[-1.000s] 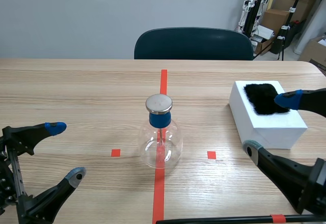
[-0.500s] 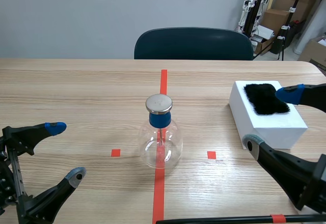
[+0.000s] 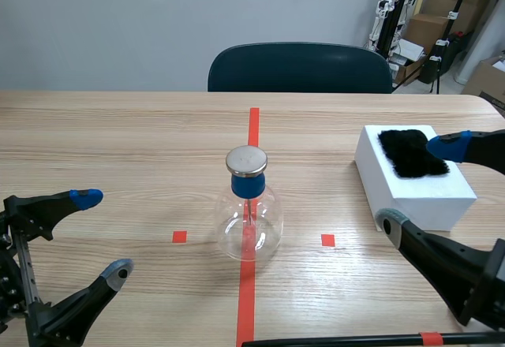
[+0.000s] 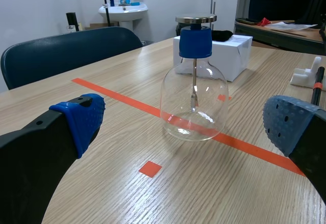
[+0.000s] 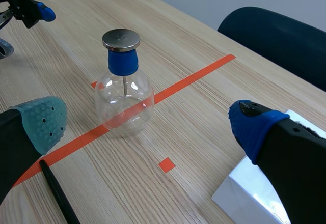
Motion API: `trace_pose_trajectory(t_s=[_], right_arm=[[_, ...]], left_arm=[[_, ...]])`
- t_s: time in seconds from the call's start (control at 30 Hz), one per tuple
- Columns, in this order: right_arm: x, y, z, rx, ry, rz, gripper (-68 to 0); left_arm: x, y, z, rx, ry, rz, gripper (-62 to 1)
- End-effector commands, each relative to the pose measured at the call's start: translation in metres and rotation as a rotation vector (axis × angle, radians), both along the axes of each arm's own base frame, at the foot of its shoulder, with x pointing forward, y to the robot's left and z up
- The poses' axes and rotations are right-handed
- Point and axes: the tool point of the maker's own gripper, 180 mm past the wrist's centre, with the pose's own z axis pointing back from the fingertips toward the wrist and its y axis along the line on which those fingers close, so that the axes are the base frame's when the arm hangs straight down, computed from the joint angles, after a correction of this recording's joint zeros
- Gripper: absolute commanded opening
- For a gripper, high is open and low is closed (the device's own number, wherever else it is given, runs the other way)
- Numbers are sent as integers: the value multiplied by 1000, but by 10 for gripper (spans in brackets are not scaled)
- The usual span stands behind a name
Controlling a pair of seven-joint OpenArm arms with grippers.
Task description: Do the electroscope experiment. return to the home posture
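**STATION STATE: ELECTROSCOPE AT CENTRE, BOTH CLAWS WIDE AND EMPTY**

The surface (image 3: 118,126) fills the lower two thirds of the frame. A dark chair (image 3: 300,67) stands behind it at upper centre.

At centre right, a white block (image 3: 398,197) serves as a raised rest for the black fur pad (image 3: 410,151), probably to keep the pad within the right arm's reach.

The right claw (image 3: 417,185) sits at lower right with its fingers spread wide, holding nothing. The left claw (image 3: 102,233) sits at lower left, equally wide and empty, well apart from every object.

The electroscope (image 3: 248,221), a glass flask with a blue stopper and a metal disc, stands upright at frame centre on the orange-red line. No claw touches it, and it is placed midway between the arms.

A thin black rod (image 3: 339,339) lies along the bottom edge.

With nothing gripped, both arms appear free to retract to the home posture.
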Motion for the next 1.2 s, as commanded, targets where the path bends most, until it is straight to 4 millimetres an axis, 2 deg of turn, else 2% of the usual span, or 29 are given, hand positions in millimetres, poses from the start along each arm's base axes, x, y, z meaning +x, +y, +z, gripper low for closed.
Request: trace_pose_trajectory(t_s=[0.0,0.2,0.4,0.73,0.87,0.97,1.17], right_arm=[[5,-2,9,10,-29,3,4],[1,-3,2,-21,-8,5,4],[-9,-14,-3,-47,7,-43,4],[-37,-38,6,-75,-48,-158,4],[-48,-49,5,-55,-29,-221,4],[-57,-52,9,-17,-36,-262,4],[-67,-51,26,101,-95,-324,4]], left_arm=[[2,2,7,-18,-22,3,14],[2,2,7,-18,-23,3,14],[2,2,7,-18,-22,3,14],[3,3,8,-22,-24,9,14],[16,21,14,-71,7,103,14],[29,35,12,-38,41,182,14],[36,42,22,55,57,223,14]])
